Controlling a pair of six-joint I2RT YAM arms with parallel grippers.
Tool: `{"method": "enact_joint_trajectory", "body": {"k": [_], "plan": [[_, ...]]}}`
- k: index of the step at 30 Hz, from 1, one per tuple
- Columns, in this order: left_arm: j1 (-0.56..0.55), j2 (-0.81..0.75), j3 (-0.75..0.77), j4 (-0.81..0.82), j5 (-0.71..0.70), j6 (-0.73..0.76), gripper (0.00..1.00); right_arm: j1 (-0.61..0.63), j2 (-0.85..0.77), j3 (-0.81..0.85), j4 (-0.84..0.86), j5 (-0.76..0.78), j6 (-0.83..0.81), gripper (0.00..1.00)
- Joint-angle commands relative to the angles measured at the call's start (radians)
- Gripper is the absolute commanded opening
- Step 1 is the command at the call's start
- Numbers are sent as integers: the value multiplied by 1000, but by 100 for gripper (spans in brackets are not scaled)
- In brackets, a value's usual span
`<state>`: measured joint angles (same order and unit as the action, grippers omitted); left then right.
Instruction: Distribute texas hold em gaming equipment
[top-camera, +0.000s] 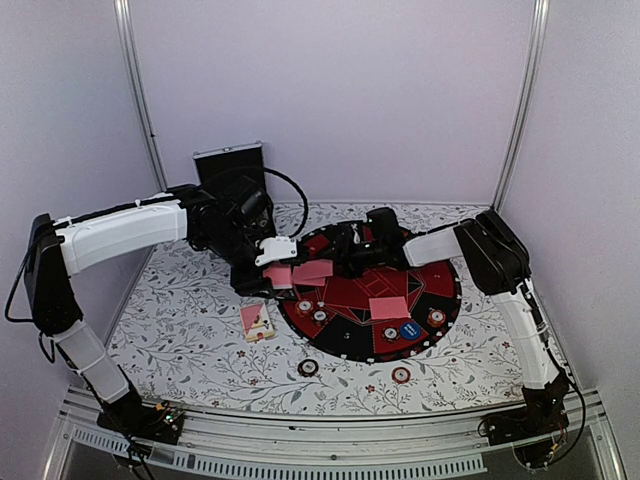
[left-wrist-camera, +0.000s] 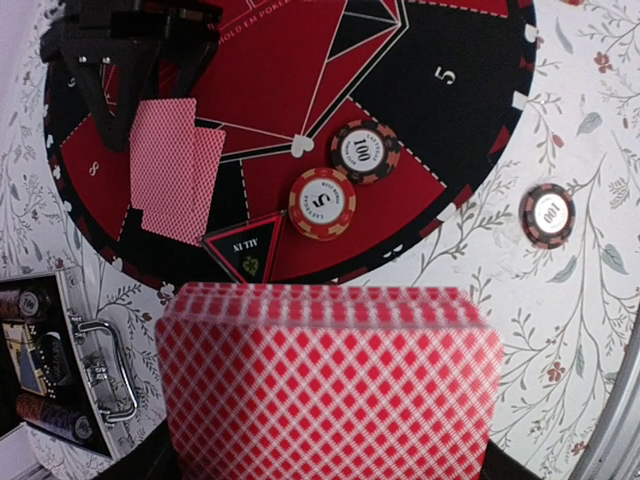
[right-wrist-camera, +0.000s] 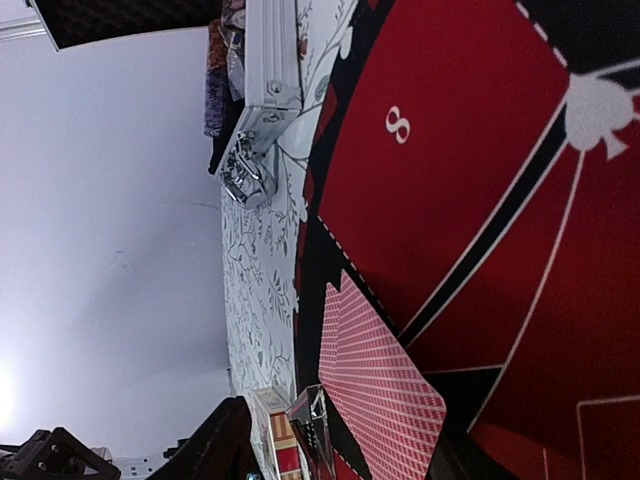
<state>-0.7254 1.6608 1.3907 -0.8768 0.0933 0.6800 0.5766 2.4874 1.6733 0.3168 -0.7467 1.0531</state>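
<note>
Deck (left-wrist-camera: 330, 380) pinched tight in the left tool (top-camera: 272, 258) at the mat (left-wrist-camera: 420, 120) edge, right tool (left-wrist-camera: 150, 95) spread over cards (left-wrist-camera: 175, 170) lying by its 8, so dealing looks underway and next calls for peeling one top card

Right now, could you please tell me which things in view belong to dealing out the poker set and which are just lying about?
For the job: card deck, dealt cards, striped poker chips, blue button, pink card box, silver-edged black case.
Just lying about: flowered table cover.
</note>
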Motion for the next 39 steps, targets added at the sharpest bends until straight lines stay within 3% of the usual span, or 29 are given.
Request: {"method": "enact_joint_trajectory", "body": {"k": [1,6,22,30,39], "plan": [[6,-29,-5,6,18,-1,0,-7,-104,-27,-146,101,-129,58],[6,-28,-2,2,24,-3,0,-7,-169,-32,-231,141,-188,67],[6,-29,4,-5,32,-7,0,-4,-126,39,-552,280,-311,75],[6,-23,7,-4,39,-8,0,-6,-169,36,-673,390,-415,85],[6,-22,11,-10,35,-10,0,-4,-152,22,-582,228,-390,83]]}}
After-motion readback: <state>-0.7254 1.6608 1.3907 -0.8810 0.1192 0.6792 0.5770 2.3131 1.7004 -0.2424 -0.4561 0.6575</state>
